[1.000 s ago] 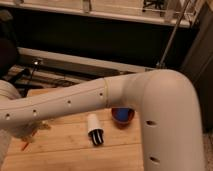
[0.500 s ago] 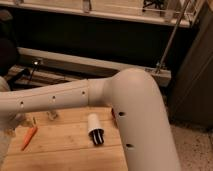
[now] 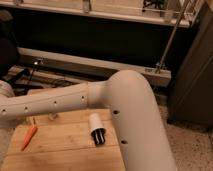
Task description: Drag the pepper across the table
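The pepper [image 3: 29, 136], a slim orange chili, lies slanted on the left part of the light wooden table [image 3: 65, 152]. My white arm [image 3: 100, 100] bends at a big elbow on the right and reaches left over the table's far side, passing above the pepper. The gripper is past the left edge of the camera view, so it is hidden. Nothing touches the pepper.
A white-and-black cylinder [image 3: 96, 129] lies on the table right of centre, close to the arm's elbow. A small clear object [image 3: 52, 117] sits under the forearm. Behind the table run a dark wall and a pale ledge [image 3: 90, 64]. Speckled floor [image 3: 192, 150] is on the right.
The arm's elbow has swung left and farther from the camera, now covering the blue bowl seen a second ago. The pepper shows more fully and has not moved.
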Tool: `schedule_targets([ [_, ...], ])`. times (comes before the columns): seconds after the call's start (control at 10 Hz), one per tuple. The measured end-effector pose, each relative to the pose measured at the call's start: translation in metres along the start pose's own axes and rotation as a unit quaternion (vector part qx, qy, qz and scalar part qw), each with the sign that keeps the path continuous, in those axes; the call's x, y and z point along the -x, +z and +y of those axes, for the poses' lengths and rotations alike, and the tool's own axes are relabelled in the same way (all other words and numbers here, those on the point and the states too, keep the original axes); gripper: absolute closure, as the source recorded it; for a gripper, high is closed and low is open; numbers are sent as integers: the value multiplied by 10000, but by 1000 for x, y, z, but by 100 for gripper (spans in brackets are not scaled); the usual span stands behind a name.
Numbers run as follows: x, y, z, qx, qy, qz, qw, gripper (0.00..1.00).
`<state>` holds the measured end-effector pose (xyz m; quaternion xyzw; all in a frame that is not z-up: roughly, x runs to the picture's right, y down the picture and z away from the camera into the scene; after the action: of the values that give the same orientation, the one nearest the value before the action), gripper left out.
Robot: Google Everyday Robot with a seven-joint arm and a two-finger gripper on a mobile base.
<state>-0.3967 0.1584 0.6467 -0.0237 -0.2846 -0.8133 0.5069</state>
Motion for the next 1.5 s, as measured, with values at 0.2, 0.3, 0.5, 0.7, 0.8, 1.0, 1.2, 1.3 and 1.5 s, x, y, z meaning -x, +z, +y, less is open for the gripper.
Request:
schedule_targets([
  [0.2,-2,2,-1,-30,6,40,10000,47],
  [0.3,-2,2,-1,-31,5,39,10000,47],
  [0.5,-2,2,-1,-30,6,39,10000,47],
  [0.7,0,3,1,-20,58,12,10000,47],
  [0.8,3,5,2,-42,199,-34,9998,47],
  [1.0,6,15,1,-186,797,-73,9966,47],
  [1.2,2,29,-1,-433,1454,22,9884,47],
  [1.3,-1,36,2,-528,1719,94,9836,47],
  [1.5,-3,53,8,-527,2082,175,9765,47],
])
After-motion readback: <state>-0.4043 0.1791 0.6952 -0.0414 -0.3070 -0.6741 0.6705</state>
